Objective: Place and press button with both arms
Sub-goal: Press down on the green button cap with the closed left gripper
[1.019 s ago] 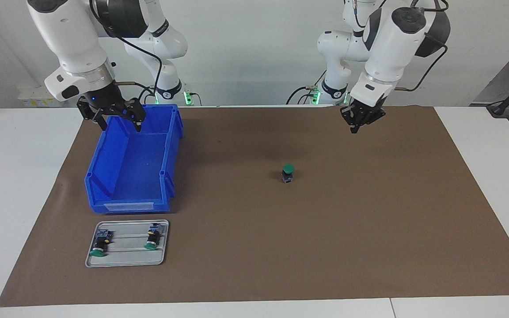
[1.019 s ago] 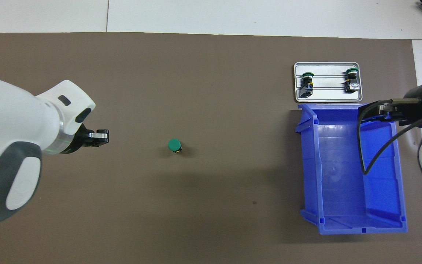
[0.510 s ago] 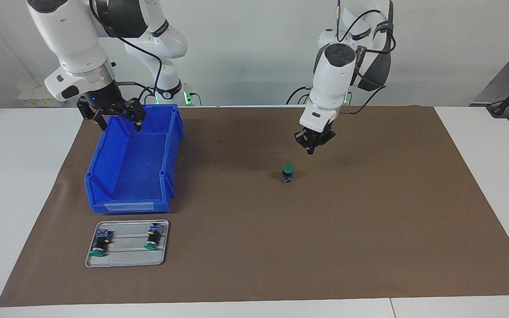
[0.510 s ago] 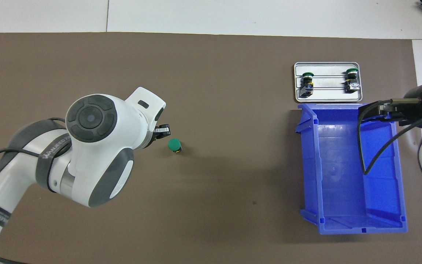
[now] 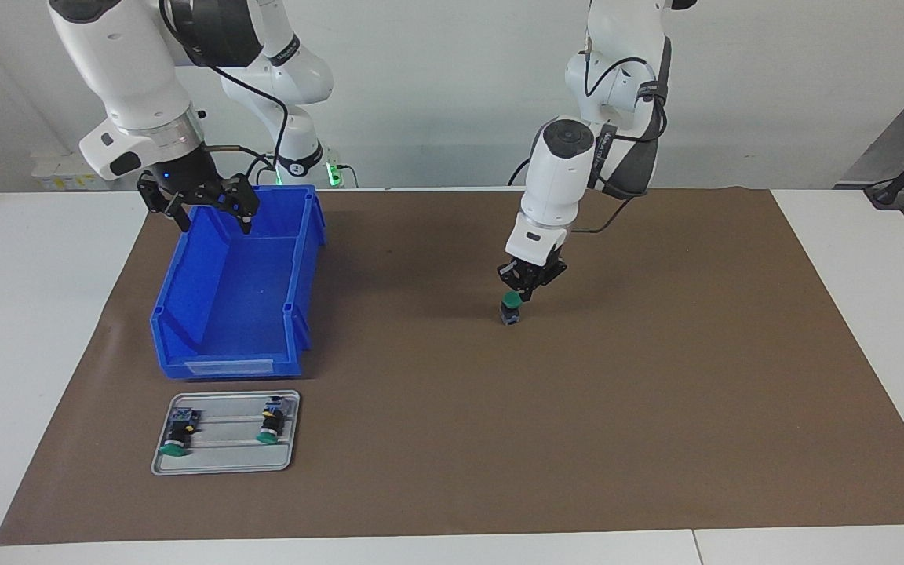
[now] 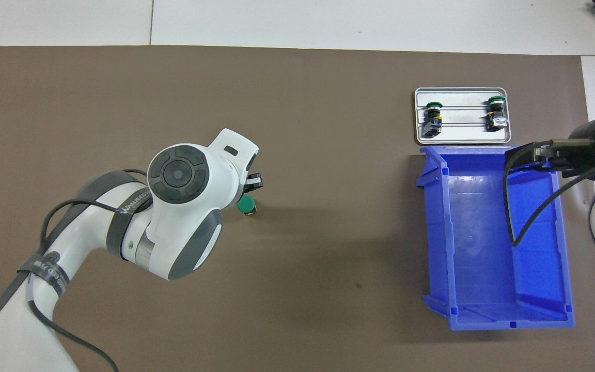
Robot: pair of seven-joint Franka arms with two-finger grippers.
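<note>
The small push-button with a round green cap and a black body (image 5: 510, 307) stands upright on the brown paper mat (image 5: 656, 392) that covers the middle of the white table (image 5: 28, 314); its cap points up; it is well apart from the blue plastic bin (image 5: 232, 298).

The left pincer (image 5: 525, 292) is directly over the green cap, its tips pressed together into one point; I cannot tell if the tip touches the cap; it holds nothing.

The right pincer (image 5: 213, 216) hangs over the end of the blue bin that is farther from the robots; its fingers are spread wide and are empty; this arm waits.

Beside the bin, farther from the robots, lies a flat grey metal tray (image 5: 287, 463); two more green-capped buttons (image 5: 177, 433) lie on their sides in it, apart from each other; all this is toward the right arm's end of the table.
</note>
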